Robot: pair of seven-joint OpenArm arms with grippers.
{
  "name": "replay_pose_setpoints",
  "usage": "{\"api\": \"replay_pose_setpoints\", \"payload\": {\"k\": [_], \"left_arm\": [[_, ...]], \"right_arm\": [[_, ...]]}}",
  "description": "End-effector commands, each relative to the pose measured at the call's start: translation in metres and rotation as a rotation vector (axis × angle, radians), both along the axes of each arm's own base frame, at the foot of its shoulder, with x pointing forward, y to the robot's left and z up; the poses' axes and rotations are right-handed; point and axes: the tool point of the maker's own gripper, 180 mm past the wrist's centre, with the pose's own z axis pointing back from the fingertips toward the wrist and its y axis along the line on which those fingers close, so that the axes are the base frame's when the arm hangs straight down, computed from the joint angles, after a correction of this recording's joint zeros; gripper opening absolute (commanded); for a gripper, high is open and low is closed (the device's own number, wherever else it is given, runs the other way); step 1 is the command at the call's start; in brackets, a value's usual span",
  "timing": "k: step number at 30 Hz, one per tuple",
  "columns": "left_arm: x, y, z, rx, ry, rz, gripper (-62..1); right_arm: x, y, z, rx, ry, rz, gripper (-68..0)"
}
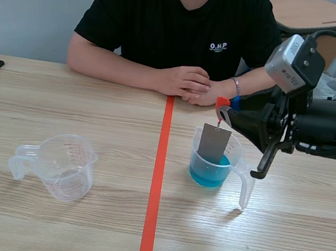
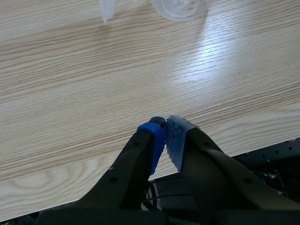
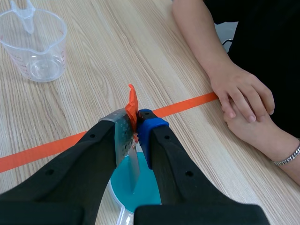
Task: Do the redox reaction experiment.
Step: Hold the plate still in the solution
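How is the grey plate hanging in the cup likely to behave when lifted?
The grey plate looks flat and straight-edged, so it is probably stiff, likely metal. It hangs from an orange clip pinched by the right gripper, so it may swing. Its lower edge sits inside the cup of blue liquid, so it may come out wet and drip.

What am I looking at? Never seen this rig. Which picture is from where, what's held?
A two-armed robot at a wooden table, a person seated opposite. One picture looks out from between the arms; the other two come from wrist cameras. The right gripper is shut on an orange clip, from which a grey plate hangs into a cup of blue liquid. The left gripper is shut on nothing, near the table's front edge. An empty measuring cup stands across the tape line.
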Motion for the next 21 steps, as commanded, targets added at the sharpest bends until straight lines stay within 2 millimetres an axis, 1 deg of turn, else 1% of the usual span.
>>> {"api": "replay_pose_setpoints", "payload": {"k": [1,6,9,14,21], "left_arm": [[0.002,-0.001,0.003,-0.007,-0.014,-0.002,-56.3],[0.002,-0.001,0.003,-0.007,-0.014,-0.001,-56.3],[0.002,-0.001,0.003,-0.007,-0.014,-0.001,-56.3],[0.002,-0.001,0.003,-0.007,-0.014,-0.002,-56.3],[0.002,-0.001,0.003,-0.007,-0.014,-0.002,-56.3]], "right_arm": [[0.007,-0.008,0.01,-0.023,-0.037,-0.003,-65.8],[0.006,-0.01,0.013,-0.017,-0.036,0.008,-65.8],[0.01,-0.013,0.021,-0.011,-0.054,-0.004,-65.8],[0.01,-0.018,0.032,0.009,-0.059,0.011,-65.8],[0.019,-0.031,0.051,0.042,-0.088,-0.026,-65.8]]}}
